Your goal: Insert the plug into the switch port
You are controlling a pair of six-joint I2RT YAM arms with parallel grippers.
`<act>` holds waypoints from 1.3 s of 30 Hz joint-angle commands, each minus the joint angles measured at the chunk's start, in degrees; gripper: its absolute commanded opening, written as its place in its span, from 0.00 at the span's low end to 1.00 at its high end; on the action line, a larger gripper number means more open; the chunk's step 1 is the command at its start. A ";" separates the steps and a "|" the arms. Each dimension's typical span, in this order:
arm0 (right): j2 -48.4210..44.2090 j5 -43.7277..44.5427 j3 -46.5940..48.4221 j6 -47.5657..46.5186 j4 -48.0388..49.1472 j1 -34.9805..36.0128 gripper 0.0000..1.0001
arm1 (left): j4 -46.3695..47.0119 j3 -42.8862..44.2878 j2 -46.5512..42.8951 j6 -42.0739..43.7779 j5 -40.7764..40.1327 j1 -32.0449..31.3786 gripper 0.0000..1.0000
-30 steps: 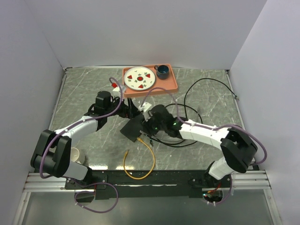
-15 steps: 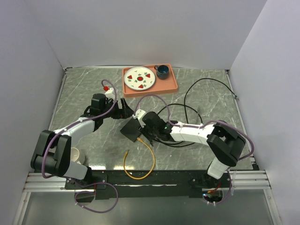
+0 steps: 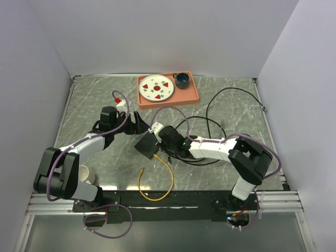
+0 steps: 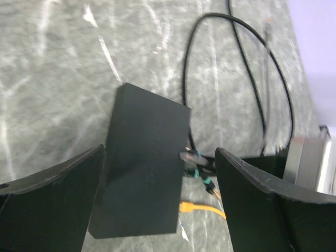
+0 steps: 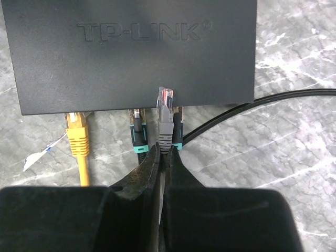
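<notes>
The step in hand was insertion. The right pincer [image 5: 161,155] was shut on the tail of the grey plug [image 5: 165,123], whose clear tip lay at the ported edge of the black switch [image 5: 131,52], near the middle of the table [image 3: 94,100]. It looked unseated, so the next move likely called for a level push inward. The left pincer [image 4: 160,152] hung wide open over the switch, empty. Both wrist views showed the tip; the switch port itself was hidden.
</notes>
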 commanded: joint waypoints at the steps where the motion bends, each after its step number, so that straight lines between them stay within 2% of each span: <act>1: -5.65 1.08 1.04 -0.12 1.79 -0.88 0.00 | 7.65 -2.41 -4.41 -0.35 6.67 0.17 0.90; 3: -8.63 -1.47 0.52 0.23 1.97 -2.98 0.00 | 12.21 -3.56 -6.08 -1.31 9.48 0.09 0.89; 7: -16.44 -14.45 -3.00 1.19 4.16 -9.05 0.00 | 21.71 -7.24 -8.54 -4.21 16.68 -0.18 0.88; 8: -17.60 -21.71 -3.61 1.37 4.42 -10.28 0.00 | 25.64 -7.77 -9.33 -5.52 17.65 -0.35 0.87; 9: -18.39 -25.96 -4.31 1.46 5.82 -13.25 0.00 | 27.59 -8.82 -9.77 -6.32 18.88 -0.44 0.87; 12: -19.63 -38.46 -3.80 1.29 5.31 -15.74 0.00 | 35.23 -9.97 -10.65 -9.92 22.32 -1.14 0.87; 18: -18.75 -51.73 -1.69 0.58 4.60 -16.27 0.00 | 33.51 -7.26 -10.83 -8.62 22.68 -5.01 0.84; 27: -20.68 -54.21 -2.56 2.51 5.74 -17.50 0.00 | 32.80 -5.67 -8.81 -8.43 21.88 -8.09 0.75; 39: -22.70 -55.61 -4.06 5.85 8.90 -20.13 0.00 | 32.62 -5.58 -7.49 -7.47 23.64 -9.32 0.55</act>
